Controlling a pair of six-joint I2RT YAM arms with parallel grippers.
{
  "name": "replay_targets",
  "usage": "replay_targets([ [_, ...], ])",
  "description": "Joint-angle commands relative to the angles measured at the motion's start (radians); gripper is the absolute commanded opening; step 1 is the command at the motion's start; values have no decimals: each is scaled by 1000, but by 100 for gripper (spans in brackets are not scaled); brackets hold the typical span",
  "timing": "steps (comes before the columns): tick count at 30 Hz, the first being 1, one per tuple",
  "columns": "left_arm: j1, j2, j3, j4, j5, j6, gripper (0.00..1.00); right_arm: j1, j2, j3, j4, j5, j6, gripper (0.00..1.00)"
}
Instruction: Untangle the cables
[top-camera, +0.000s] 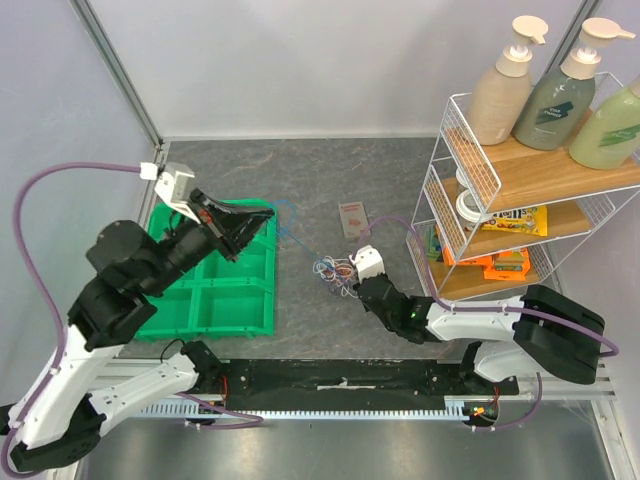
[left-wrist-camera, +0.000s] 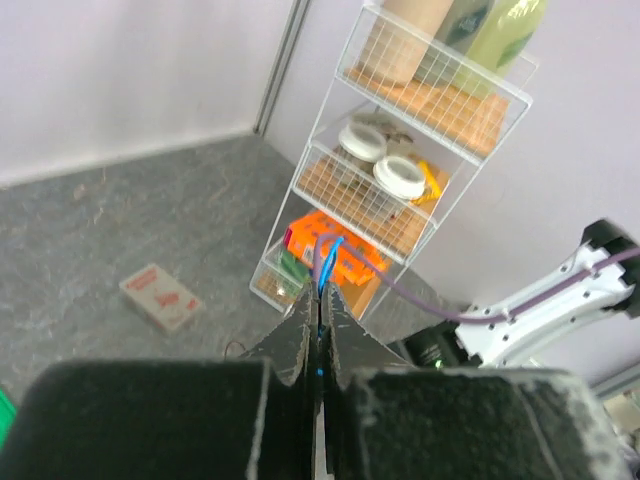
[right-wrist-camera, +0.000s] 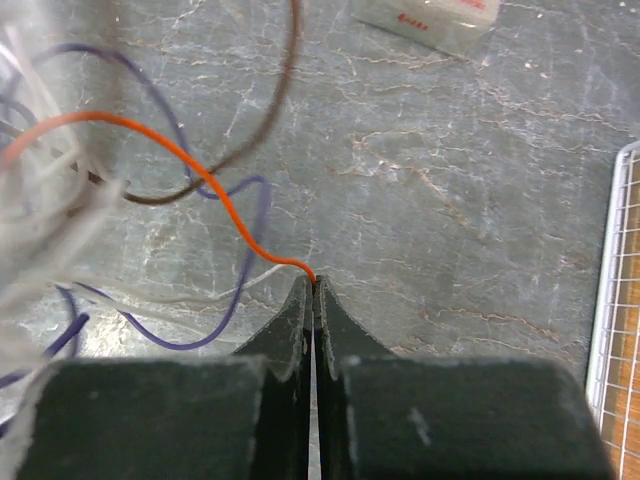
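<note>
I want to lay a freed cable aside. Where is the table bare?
Bare: the far table between back wall and box; also the near strip between tray and right arm. Crowded: around the cable pile, between box and shelf.

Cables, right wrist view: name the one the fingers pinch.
The orange cable: its end runs into the right gripper, between shut fingers; purple cable and brown cable lie loose.

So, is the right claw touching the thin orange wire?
Touching. The right wrist view shows the right claw shut on the thin orange wire, whose end runs straight in between the closed tips.
</note>
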Motion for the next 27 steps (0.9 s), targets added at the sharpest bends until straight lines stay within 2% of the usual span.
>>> replay_targets([
  [1, -4, 79, 189, -80, -13, 51, 2, -6, 10, 37, -46, 97, 27, 0],
  [4, -4, 119, 312, -74, -4, 48, 2, -6, 13, 48, -69, 134, 34, 0],
  [5, -4, 142, 348, -73, 13, 39, 2, -6, 12, 50, -75, 136, 31, 3],
  [7, -4, 182, 386, -65, 76, 4, 2, -6, -5, 50, -72, 102, 11, 20],
  [9, -4, 216, 383, -27, 148, -40, 2, -6, -51, 57, -75, 30, -6, 45],
  [11, -4, 240, 377, -8, 183, -65, 2, 8, -120, 76, -111, -42, -21, 55],
  [16, -4, 272, 412, 12, 194, -76, 2, 58, -345, 126, -227, -128, -52, 71],
  [19, -4, 282, 412, 41, 232, -103, 2, 71, -436, 131, -205, -319, -93, 78],
  [22, -3, 288, 400, 64, 262, -125, 2, 75, -454, 128, -129, -448, -106, 81],
  [27, -4, 276, 389, 69, 265, -140, 2, 75, -321, 179, -61, -487, -62, 78],
])
